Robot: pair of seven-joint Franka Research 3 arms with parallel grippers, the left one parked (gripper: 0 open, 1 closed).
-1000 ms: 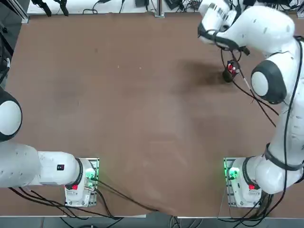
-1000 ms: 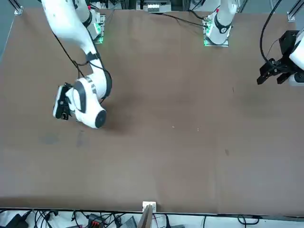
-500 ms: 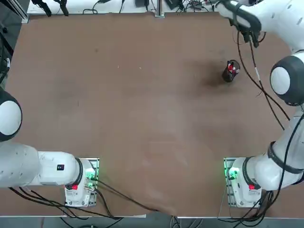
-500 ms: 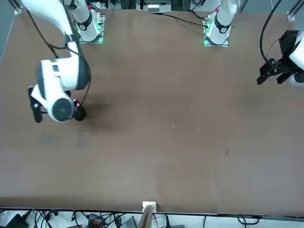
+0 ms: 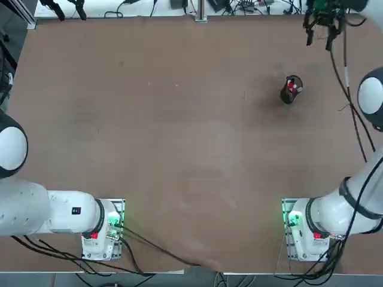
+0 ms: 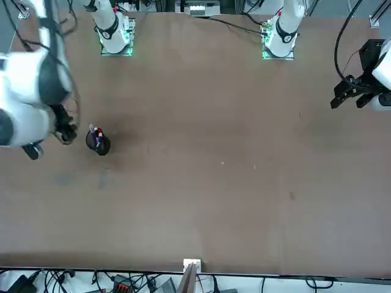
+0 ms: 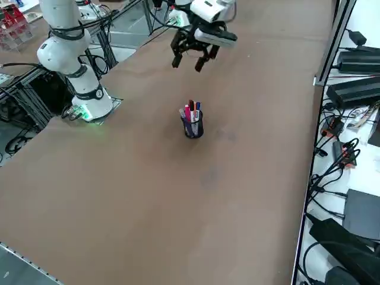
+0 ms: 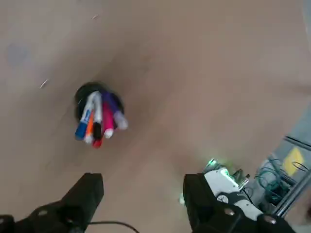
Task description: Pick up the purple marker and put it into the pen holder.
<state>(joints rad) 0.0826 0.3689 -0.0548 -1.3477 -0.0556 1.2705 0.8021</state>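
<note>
The pen holder (image 5: 289, 91) (image 6: 99, 143) (image 7: 193, 126) (image 8: 86, 92) is a small black cup standing upright on the brown table, right of centre and towards the far side. Several markers stand in it. Among them is the purple marker (image 8: 113, 108), with its whitish tip pointing up, leaning beside a pink one and a white one. My right gripper (image 5: 320, 37) (image 7: 189, 58) (image 6: 47, 143) (image 8: 143, 199) hangs in the air well clear of the cup, out towards the table's far right corner. Its fingers are open and nothing is between them.
The brown table (image 5: 179, 137) is bare around the cup. Cables and power bricks (image 7: 356, 89) lie along the edge beyond the table. The right arm's base (image 5: 302, 230) with its green light sits at the near edge.
My right arm has swung up and away from over the cup towards the far right corner. The cup, partly covered a second ago, now stands in full view. The gripper stayed open.
</note>
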